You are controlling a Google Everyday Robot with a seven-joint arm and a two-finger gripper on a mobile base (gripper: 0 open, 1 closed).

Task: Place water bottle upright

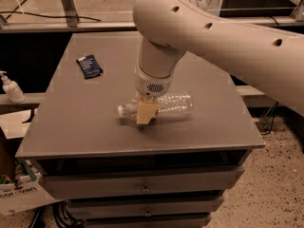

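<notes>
Grey table (213,127) (drawers underneath) carries two things: the water bottle (175,104) lying on its side, and a dark blue packet (89,66) well apart from the bottle, toward the far corner. The gripper (145,120) is down at the bottle's neck end.

Dim; shadow on table (71,122) under gripper (144,119)

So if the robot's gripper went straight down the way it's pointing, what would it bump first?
Probably the water bottle, lying on its side on the table. The gripper points down right at its neck end. Depth is hard to judge, so it might slip in front and touch the table instead.
</notes>
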